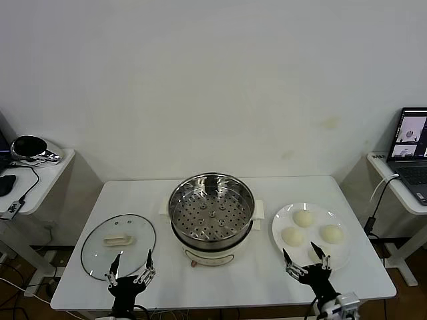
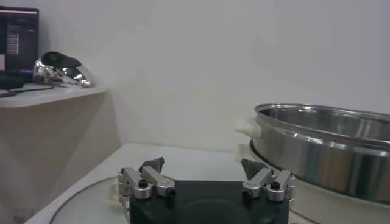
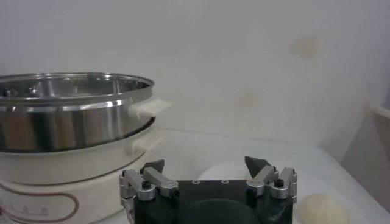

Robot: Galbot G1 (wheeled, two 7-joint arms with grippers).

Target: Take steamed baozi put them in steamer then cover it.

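Note:
The steamer, a shiny steel pot with a perforated tray on a white base, stands open and empty at the table's centre. The cover, a glass lid with a cream handle, lies flat to its left. Three baozi sit on a white plate to its right; a fourth shows partly between my right gripper's fingers. My left gripper is open at the cover's near edge. My right gripper is open at the plate's near edge; one baozi shows beside it.
The left wrist view shows the steamer and the cover's glass. A side table at the left holds a shiny object. A laptop stands on a side table at the right. The table's front edge is just under both grippers.

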